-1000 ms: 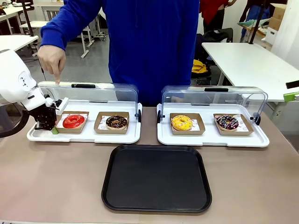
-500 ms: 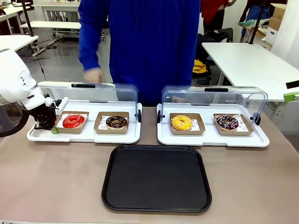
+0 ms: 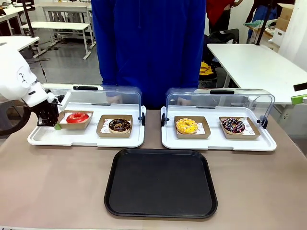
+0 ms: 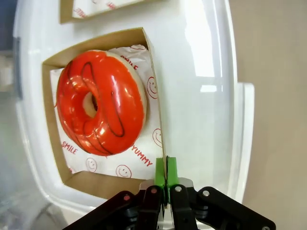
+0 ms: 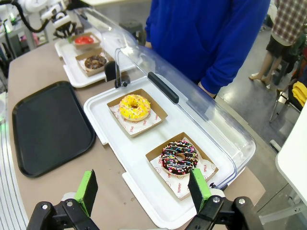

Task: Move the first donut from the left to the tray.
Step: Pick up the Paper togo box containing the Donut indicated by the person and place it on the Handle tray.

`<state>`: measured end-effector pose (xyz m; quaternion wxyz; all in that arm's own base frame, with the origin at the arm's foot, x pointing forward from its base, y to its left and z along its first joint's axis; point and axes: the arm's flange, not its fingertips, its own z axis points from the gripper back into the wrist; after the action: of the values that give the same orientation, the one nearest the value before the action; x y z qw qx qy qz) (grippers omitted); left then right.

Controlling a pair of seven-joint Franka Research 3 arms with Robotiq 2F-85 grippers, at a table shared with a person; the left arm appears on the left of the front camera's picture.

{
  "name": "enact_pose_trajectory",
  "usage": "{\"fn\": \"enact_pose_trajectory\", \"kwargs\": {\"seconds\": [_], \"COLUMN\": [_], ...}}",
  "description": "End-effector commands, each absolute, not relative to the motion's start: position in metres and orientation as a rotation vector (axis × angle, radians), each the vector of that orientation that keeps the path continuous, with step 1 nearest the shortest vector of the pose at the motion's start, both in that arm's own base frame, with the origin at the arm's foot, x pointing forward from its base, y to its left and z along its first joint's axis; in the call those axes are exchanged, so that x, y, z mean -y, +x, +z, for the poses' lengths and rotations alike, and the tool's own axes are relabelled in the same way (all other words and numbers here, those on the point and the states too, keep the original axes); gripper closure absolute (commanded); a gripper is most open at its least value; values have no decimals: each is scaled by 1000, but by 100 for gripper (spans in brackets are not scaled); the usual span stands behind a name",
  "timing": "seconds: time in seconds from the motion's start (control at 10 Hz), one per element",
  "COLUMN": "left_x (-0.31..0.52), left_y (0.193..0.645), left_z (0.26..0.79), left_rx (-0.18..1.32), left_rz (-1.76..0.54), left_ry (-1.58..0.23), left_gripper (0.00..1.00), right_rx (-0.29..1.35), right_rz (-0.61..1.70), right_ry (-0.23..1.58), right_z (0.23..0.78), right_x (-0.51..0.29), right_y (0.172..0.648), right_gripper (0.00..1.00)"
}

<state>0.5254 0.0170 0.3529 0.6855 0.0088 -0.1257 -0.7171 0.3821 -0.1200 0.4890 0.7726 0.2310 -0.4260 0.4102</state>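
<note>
Counting across the table (image 3: 57,187), I find four donuts, each in its own brown holder: the red donut (image 3: 76,117), a chocolate donut (image 3: 119,125), a yellow donut (image 3: 186,126) and a sprinkled donut (image 3: 233,125). They lie two by two on two white trays, the left white tray (image 3: 86,142) and the right white tray (image 3: 216,145), each with a clear lid standing open behind it. One black tray (image 3: 160,184) lies on the near side of them, between the two and apart from both. One person (image 3: 153,48) in blue stands at the far side.

My left arm (image 3: 17,79) comes in from the left with the wrist bent down toward the end of the left white tray. My left gripper (image 4: 165,171) has its green pads pressed together on the thin side wall of the cardboard holder (image 3: 76,126), so I am pinching that wall. The red donut lies in this holder, over the left end of the left white tray; I cannot tell whether the holder rests on it.

My right gripper (image 5: 143,189) hangs above the table's right end, jaws spread wide, holding nothing.
</note>
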Motion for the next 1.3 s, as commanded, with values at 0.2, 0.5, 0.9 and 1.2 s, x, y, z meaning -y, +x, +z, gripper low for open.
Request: {"fn": "enact_pose_trajectory", "kwargs": {"seconds": [0.2,0.5,0.9,1.2], "left_x": [25,81,167,193], "left_y": [494,456,391,354], "left_z": [398,421,423,417], "left_rx": [382,413,364,389], "left_rz": [-1566,-1586,-1614,-1570], "left_ry": [102,104,101,81], "left_gripper": [98,98,98,98], "right_rx": [962,962,962,962], "right_rz": [903,903,903,903], "right_ry": [504,504,504,504], "right_z": [490,490,490,490], "right_x": [121,121,121,121], "right_y": [386,386,386,386], "right_gripper": [0,0,0,0]}}
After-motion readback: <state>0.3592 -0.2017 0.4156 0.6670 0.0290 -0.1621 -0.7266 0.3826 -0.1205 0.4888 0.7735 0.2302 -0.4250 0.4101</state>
